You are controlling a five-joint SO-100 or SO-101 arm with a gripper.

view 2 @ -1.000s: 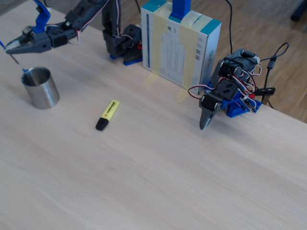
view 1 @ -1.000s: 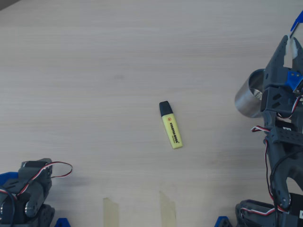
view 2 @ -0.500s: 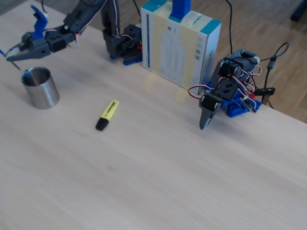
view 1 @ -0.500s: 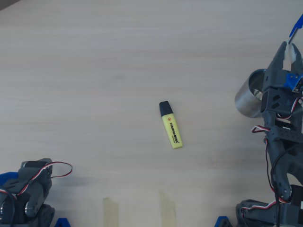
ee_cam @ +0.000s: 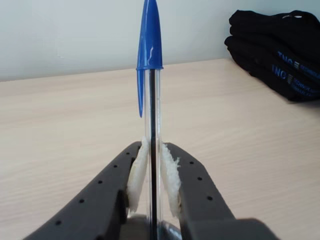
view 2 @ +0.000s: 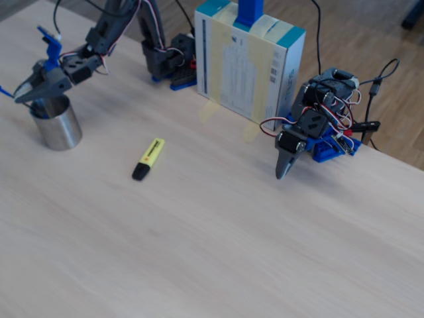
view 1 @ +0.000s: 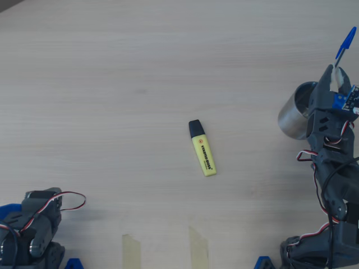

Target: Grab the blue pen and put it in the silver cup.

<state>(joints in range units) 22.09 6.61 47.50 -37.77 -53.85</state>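
the jaws squeeze the blue pen (ee_cam: 150, 50) just above the silver cup (view 1: 294, 119). grabbing is done; dropping it in is left.

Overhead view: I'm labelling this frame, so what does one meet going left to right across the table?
A folded second arm at the lower left, two tape strips by the bottom edge, the yellow highlighter mid-table, then the silver cup at the right.
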